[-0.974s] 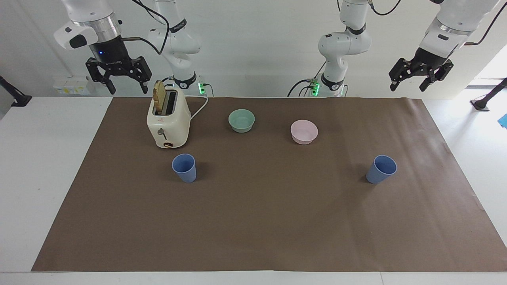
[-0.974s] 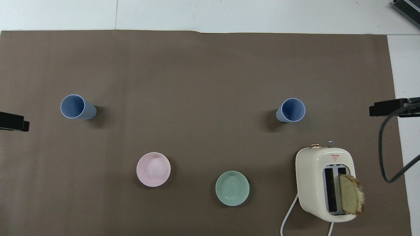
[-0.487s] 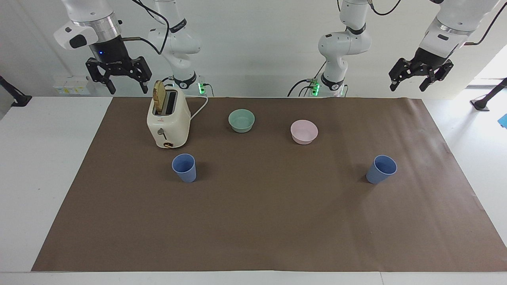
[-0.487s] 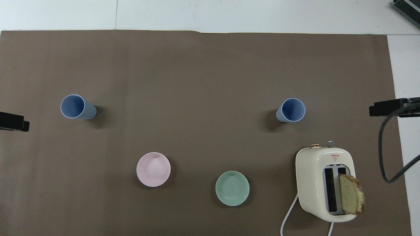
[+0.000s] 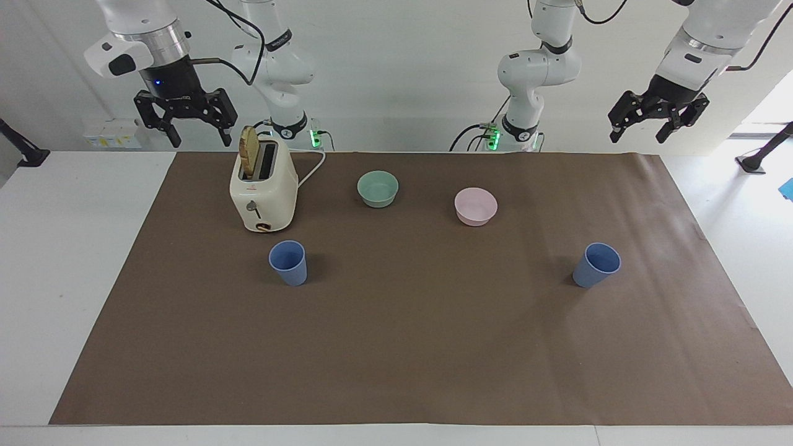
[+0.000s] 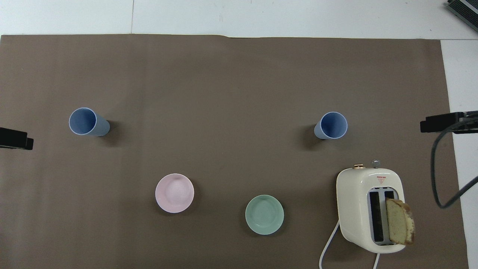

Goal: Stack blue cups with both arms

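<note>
Well, your left gripper (image 5: 657,125) and right gripper (image 5: 189,124) hung wide open and empty, so you needed to come straight down over the two blue cups (image 5: 288,262) (image 5: 596,264), which stood far apart on the brown mat (image 5: 396,347).

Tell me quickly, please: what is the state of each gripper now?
Left gripper: open, holding nothing, raised at its end of the table.
Right gripper: open, holding nothing, raised beside the toaster.

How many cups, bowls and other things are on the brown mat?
Blue cups: 2
Bowls: 2, one green, one pink
Toaster: 1
Slice of bread: 1, standing in the toaster
Total: 6
</note>
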Robot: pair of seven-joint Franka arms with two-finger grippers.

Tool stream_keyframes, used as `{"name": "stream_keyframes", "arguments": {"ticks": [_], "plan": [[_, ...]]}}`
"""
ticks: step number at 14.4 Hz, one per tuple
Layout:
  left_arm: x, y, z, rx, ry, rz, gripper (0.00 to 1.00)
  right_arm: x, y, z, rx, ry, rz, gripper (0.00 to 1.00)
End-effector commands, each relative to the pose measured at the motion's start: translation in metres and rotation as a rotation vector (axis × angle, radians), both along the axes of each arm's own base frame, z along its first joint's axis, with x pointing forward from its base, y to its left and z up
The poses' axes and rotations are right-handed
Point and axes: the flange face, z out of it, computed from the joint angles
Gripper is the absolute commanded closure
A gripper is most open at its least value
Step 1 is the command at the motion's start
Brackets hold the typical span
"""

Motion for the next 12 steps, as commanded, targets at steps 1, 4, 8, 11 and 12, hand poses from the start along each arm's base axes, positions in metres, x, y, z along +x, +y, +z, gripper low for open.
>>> {"name": "stream_keyframes", "arguments": {"ticks": [1, 4, 8, 11, 12], "plan": [[-0.0077, -0.0021, -0.0021, -0.004, 0.000, -0.009, 0.00, -0.0036, -0.0032, 0.0008, -0.001, 0.005, 0.021, 0.00], [-0.0075, -0.0021, -0.0027, -0.004, 0.000, -0.009, 0.00, -0.0034, -0.0032, 0.0009, -0.001, 0.003, 0.021, 0.00], [-0.0073, -0.0020, -0.0069, -0.004, 0.008, -0.009, 0.00, -0.0036, -0.0032, 0.0008, -0.001, 0.005, 0.021, 0.00], [-0.0074, -0.0020, -0.0077, -0.004, 0.011, -0.007, 0.00, -0.0036, -0.0032, 0.0008, -0.001, 0.005, 0.021, 0.00], [-0.0074, -0.0020, -0.0084, -0.004, 0.012, -0.009, 0.00, -0.0034, -0.0032, 0.0009, -0.001, 0.003, 0.021, 0.00]]}}
